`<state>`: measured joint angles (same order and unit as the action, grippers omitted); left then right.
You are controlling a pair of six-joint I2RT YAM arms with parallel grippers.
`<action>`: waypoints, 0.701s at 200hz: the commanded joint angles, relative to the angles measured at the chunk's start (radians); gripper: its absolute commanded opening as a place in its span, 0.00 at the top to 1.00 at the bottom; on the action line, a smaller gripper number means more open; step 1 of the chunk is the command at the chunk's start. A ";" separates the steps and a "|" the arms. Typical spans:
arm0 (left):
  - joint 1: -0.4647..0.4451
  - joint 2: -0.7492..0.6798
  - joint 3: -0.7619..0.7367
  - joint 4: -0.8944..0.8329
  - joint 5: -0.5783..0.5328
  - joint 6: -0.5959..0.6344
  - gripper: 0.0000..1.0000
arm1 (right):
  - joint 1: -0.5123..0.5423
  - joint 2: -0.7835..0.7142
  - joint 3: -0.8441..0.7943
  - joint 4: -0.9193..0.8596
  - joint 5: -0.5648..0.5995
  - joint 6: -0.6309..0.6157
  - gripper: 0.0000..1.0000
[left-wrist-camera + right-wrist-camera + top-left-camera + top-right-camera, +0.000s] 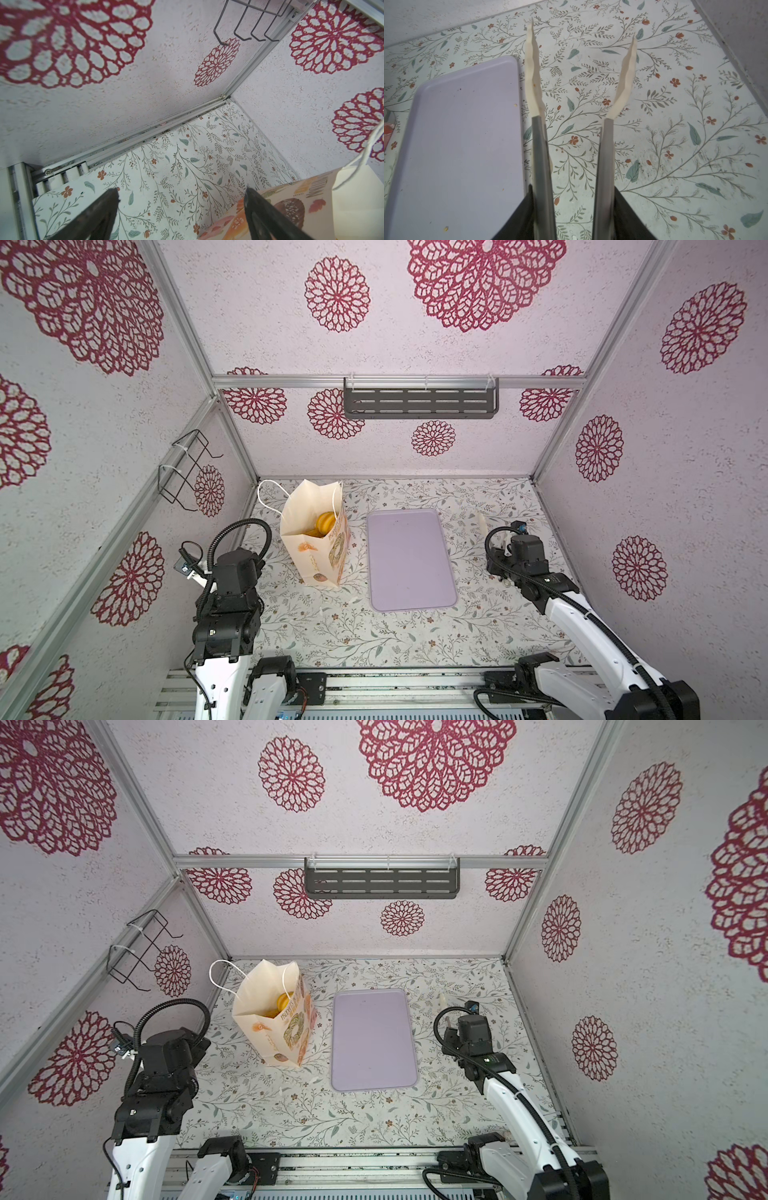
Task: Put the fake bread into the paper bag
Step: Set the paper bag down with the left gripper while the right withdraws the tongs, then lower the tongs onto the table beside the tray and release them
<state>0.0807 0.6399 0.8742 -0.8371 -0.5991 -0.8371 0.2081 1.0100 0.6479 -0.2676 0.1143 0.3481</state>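
Observation:
The cream paper bag (pixel 316 560) (pixel 274 1044) stands upright at the back left of the table in both top views. Orange-yellow fake bread (pixel 325 522) (pixel 284 1003) shows inside its open mouth. My left gripper (pixel 180 193) is open and empty over the floral table. One of its fingers (pixel 252 199) stands beside the bag's printed side (pixel 301 199). My right gripper (pixel 573 191) is shut on a pair of metal tongs (pixel 538 145). Their cream tips (pixel 532 62) stand apart with nothing between them, just right of the tray.
A lilac tray (pixel 411 560) (pixel 456 145) with a few crumbs lies in the middle of the table. A grey slotted shelf (pixel 419 402) hangs on the back wall and a wire rack (pixel 183 468) on the left wall. The bag's cord handle (pixel 363 158) hangs loose.

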 commanded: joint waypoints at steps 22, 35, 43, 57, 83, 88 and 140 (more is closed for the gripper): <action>0.014 0.001 -0.036 0.054 0.035 0.000 0.03 | -0.054 0.105 -0.024 0.191 -0.037 -0.020 0.49; 0.016 -0.002 -0.043 0.060 0.035 0.005 0.03 | -0.056 0.151 -0.015 0.212 -0.041 -0.021 0.48; 0.016 -0.004 -0.046 0.064 0.033 0.011 0.03 | -0.058 0.179 -0.007 0.223 -0.044 -0.022 0.48; 0.017 -0.006 -0.056 0.073 0.025 0.023 0.03 | -0.058 0.232 0.013 0.235 -0.047 -0.026 0.48; 0.023 -0.004 -0.076 0.074 0.019 0.035 0.03 | -0.058 0.316 0.041 0.265 -0.061 -0.027 0.48; 0.025 -0.004 -0.079 0.073 0.021 0.035 0.03 | -0.058 0.326 0.039 0.277 -0.059 -0.025 0.47; 0.040 -0.006 -0.097 0.095 0.017 0.034 0.03 | -0.059 0.463 0.071 0.337 -0.065 -0.010 0.46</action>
<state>0.1032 0.6395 0.7891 -0.7746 -0.5728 -0.8143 0.1547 1.4380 0.6716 -0.0116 0.0586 0.3405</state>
